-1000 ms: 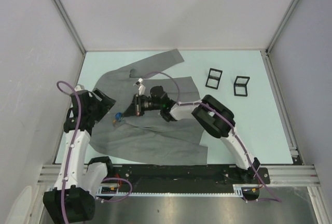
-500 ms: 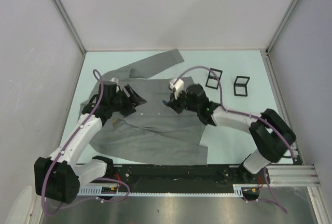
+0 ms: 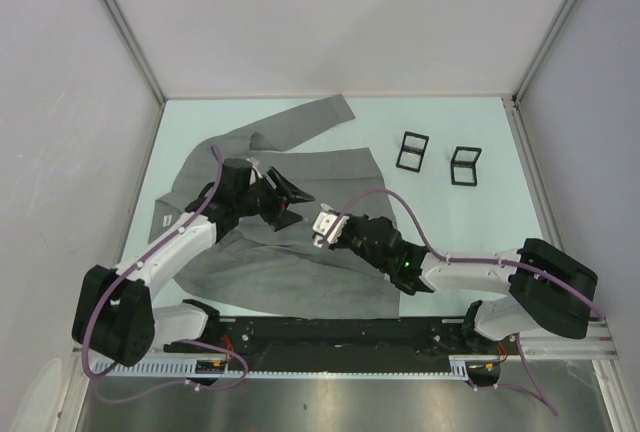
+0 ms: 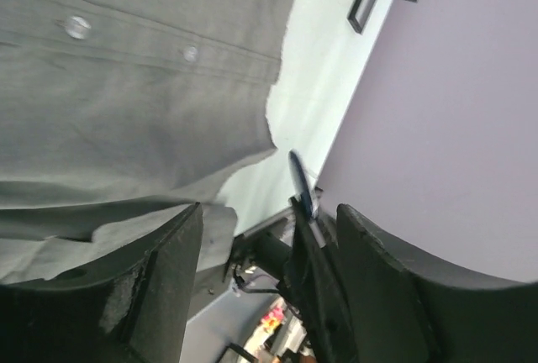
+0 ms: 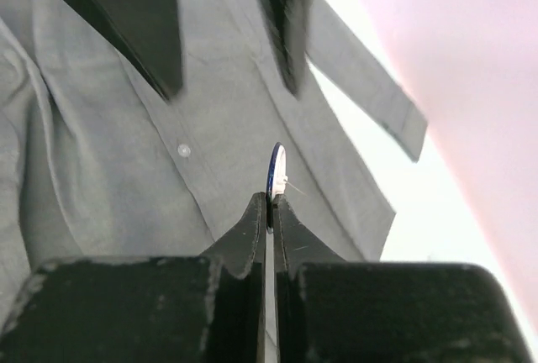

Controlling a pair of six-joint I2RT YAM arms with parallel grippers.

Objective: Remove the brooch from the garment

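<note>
Seen from above, left to centre: the garment (image 3: 290,267), spread flat on the pale green desk (image 3: 500,212), one sleeve angled toward the back wall. Over its chest, the left fingers (image 3: 293,195), pointing right and splayed wide, holding nothing. Just right of them, the tip of the right arm, buried under a white camera housing (image 3: 325,225); grip unreadable from up there. Told only by the wrist views: right fingers (image 5: 252,228) pressed together on the brooch (image 5: 275,174), a small blue-and-white disc seen edge-on with a thin pin jutting from one side, lifted off the cloth, grey fabric and one pale button (image 5: 183,150) behind it. In the left wrist view, that same brooch framed in the gap between the two broad left fingers, touching neither. Face of the brooch not shown in any view. Further right, well apart from the garment, the left black frame (image 3: 411,150) and the right black frame (image 3: 465,165), upright on bare desk; one of them cut off at the top edge of the left wrist view.
</note>
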